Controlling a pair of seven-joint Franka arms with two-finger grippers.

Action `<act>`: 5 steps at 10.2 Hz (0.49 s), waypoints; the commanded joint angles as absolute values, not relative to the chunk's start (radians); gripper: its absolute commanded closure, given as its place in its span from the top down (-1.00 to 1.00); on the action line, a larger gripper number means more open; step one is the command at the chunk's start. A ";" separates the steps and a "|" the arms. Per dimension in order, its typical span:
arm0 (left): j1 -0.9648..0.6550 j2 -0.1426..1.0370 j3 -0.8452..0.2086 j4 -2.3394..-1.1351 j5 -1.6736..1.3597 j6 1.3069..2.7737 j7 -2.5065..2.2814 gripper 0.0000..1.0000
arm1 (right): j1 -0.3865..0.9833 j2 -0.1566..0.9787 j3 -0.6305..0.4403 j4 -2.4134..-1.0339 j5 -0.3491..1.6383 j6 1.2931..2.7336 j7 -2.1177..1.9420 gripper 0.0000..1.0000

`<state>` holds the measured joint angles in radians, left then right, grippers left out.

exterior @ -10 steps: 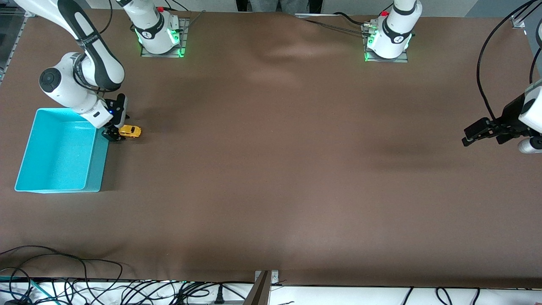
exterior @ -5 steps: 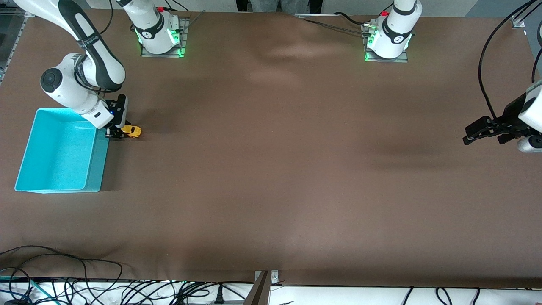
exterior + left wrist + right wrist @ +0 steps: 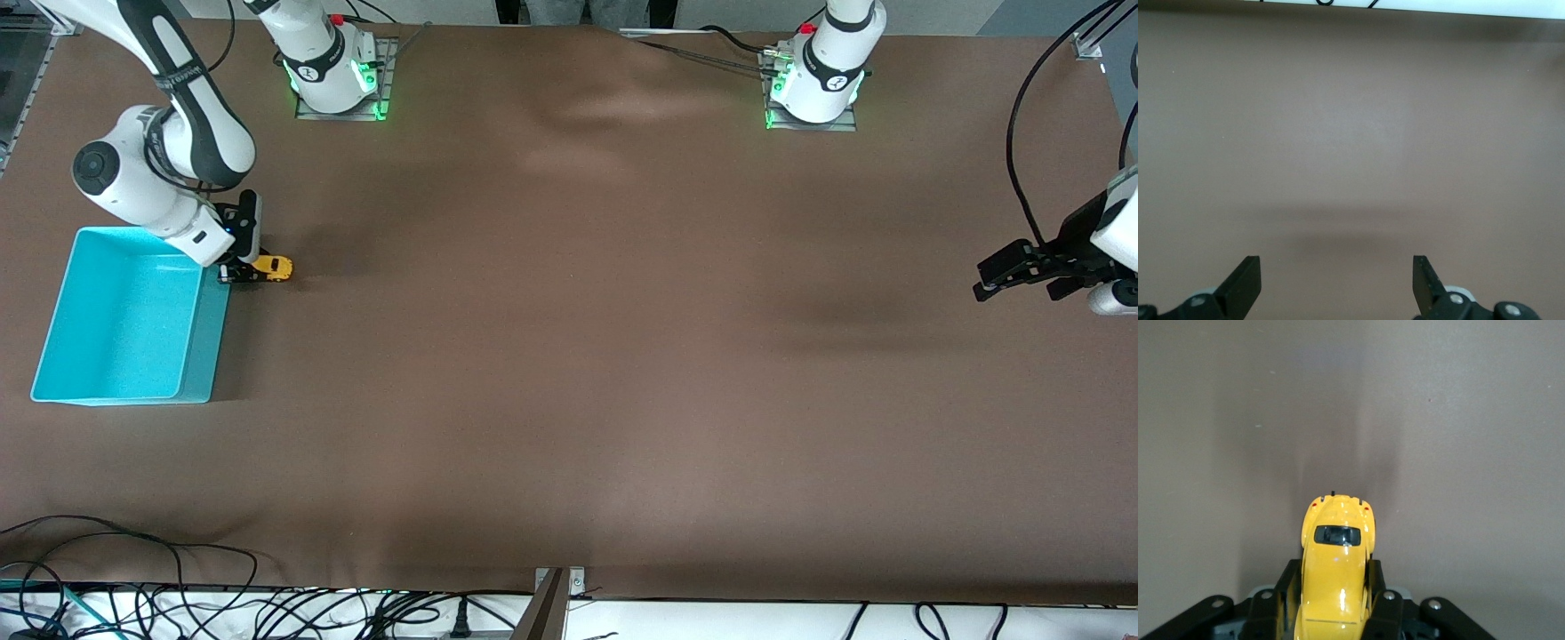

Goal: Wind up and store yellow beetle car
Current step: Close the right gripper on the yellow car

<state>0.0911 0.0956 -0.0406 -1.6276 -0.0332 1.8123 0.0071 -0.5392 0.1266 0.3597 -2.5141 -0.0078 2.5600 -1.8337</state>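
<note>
The right gripper [image 3: 238, 272] is clamped on one end of the yellow beetle car [image 3: 271, 268], just beside the turquoise bin [image 3: 53, 347] near the desk's [image 3: 578, 356] right-arm end. The car's length runs away from the bin. The left gripper [image 3: 996, 276] waits, fingers apart, over the desk's left-arm edge.

Crowded at the right arm's end, bare table elsewhere

The brown table [image 3: 569, 356] lies open from edge to edge — the only cluster sits at the right arm's end, where the turquoise bin [image 3: 200, 356] stands near that edge with its open top unobstructed. Just beside the bin's wall, the right gripper [image 3: 238, 274] is clamped on the yellow beetle car [image 3: 271, 267], narrowing the gap there. The left gripper [image 3: 987, 276] waits, fingers spread, over the table's left-arm edge — nothing lies beneath it.
</note>
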 commanded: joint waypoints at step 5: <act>0.083 0.078 -0.034 -1.617 -0.051 1.793 0.031 1.00 | -0.555 -0.064 0.396 -2.384 0.140 2.116 -1.963 -1.00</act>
<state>0.0908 0.0892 -0.0414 -1.6220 -0.0332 1.8114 0.0071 -0.5391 -0.0456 0.3838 -2.4238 0.1037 2.1976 -1.9137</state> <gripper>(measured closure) 0.000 0.555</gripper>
